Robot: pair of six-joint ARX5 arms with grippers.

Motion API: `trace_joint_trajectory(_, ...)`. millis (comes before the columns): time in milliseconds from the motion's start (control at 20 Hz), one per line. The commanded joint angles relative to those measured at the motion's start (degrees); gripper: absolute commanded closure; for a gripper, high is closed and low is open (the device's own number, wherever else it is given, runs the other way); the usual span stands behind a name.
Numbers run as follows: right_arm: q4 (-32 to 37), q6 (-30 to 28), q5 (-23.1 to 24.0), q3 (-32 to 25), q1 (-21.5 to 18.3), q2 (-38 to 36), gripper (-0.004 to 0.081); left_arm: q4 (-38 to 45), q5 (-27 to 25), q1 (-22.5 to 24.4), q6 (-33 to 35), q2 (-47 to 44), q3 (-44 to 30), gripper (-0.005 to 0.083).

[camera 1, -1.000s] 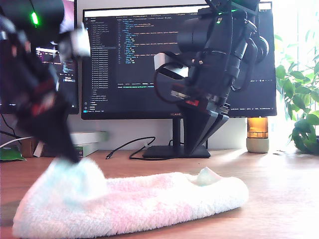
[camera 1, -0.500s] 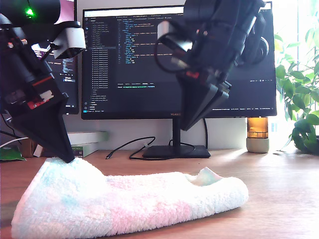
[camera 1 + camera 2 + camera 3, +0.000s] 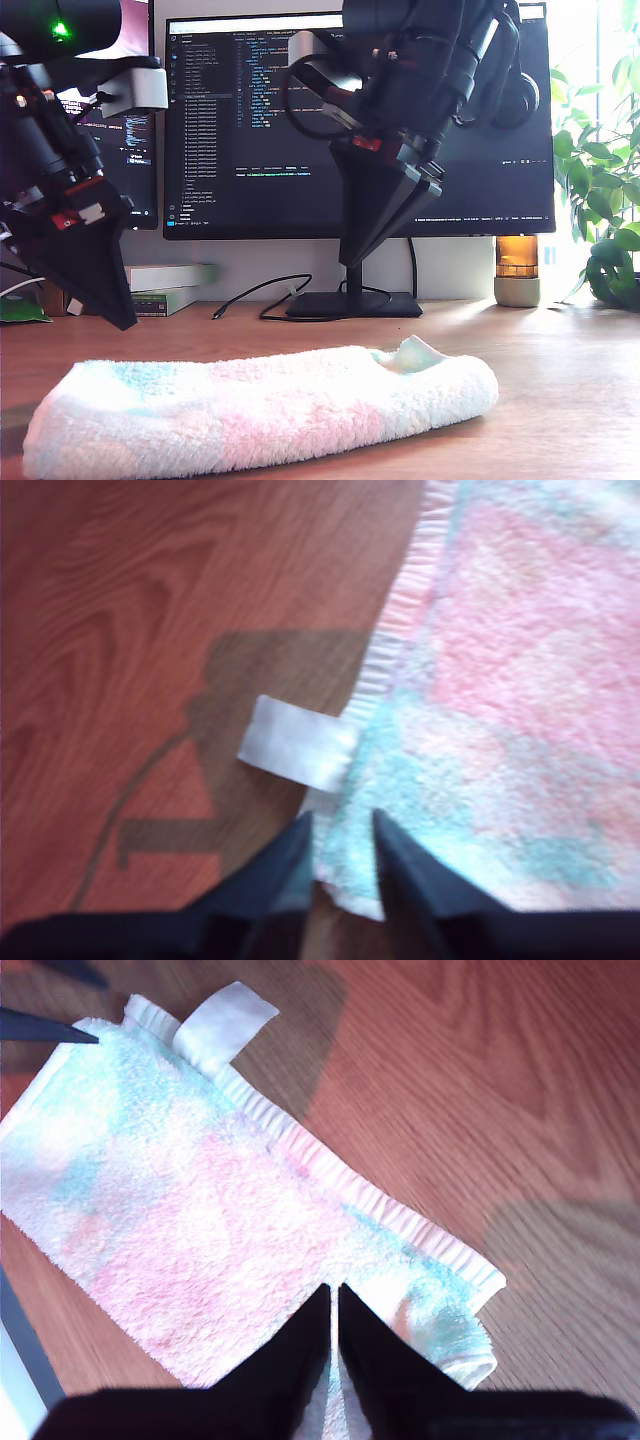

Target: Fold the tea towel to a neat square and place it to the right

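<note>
A wooden desk [image 3: 560,380] carries two lit monitors [image 3: 260,120], a leafy plant [image 3: 605,200] and, seemingly, an amber lamp [image 3: 517,268] in bright daylight.

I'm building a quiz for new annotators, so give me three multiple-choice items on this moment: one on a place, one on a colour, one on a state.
1. Where does the tea towel lie?
A. flat on the wooden table
B. on the monitor stand
C. draped over an arm

2. What colour is the label at its edge?
A. black
B. white
C. yellow

3. How do my first gripper and my second gripper stand to the towel?
A. both clamp it
B. one lifts a corner
C. both hang clear above it

Answers:
1 A: it lies along the tabletop.
2 B: both wrist views show it white.
3 C: the exterior view shows a gap under each tip.
</note>
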Motion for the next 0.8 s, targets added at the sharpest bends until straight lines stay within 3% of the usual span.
trace_joint_trajectory(0, -0.15, 0.02, -0.42, -1.03, 0.24, 0.22, 0.0783, 0.22, -0.17, 0.15, -0.26, 0.37, -0.04, 0.0563)
trace_joint_trajectory(50, -0.46, 0.02, -0.42, -1.03, 0.24, 0.22, 0.0783, 0.35, 0.0, 0.15, -0.52, 0.35, -0.04, 0.0625)
trace_joint_trajectory(100, -0.83, 0.02, -0.42, -1.03, 0.22, 0.22, 0.0783, 0.83, 1.86, 0.13, -0.39, 0.24, -0.04, 0.0745)
trace_joint_trajectory(150, -1.27, -0.04, -0.42, -1.03, 0.22, 0.22, 0.0783, 1.77, 6.21, 0.13, -0.35, 0.13, -0.04, 0.0791)
trace_joint_trajectory(200, -1.51, 0.02, -0.42, -1.03, 0.22, 0.2, 0.0783, 2.62, 10.8, 0.13, -0.59, -0.07, -0.04, 0.0793)
trace_joint_trajectory(300, -1.46, 0.07, -0.42, -1.11, 0.11, 0.09, 0.0783, 3.96, 14.88, -0.11, -1.09, -0.07, -0.07, 0.0793)
trace_joint_trajectory(450, 1.14, 0.85, -0.35, -3.58, 0.11, -2.51, 0.0783, 5.35, 15.34, -0.79, -1.42, -0.07, -0.26, 0.0793)
trace_joint_trajectory(750, 12.5, 3.91, 0.07, -17.53, -0.83, -14.27, 0.0783, 14.73, 17.55, -1.44, -2.51, -0.2, -3.72, 0.0793)
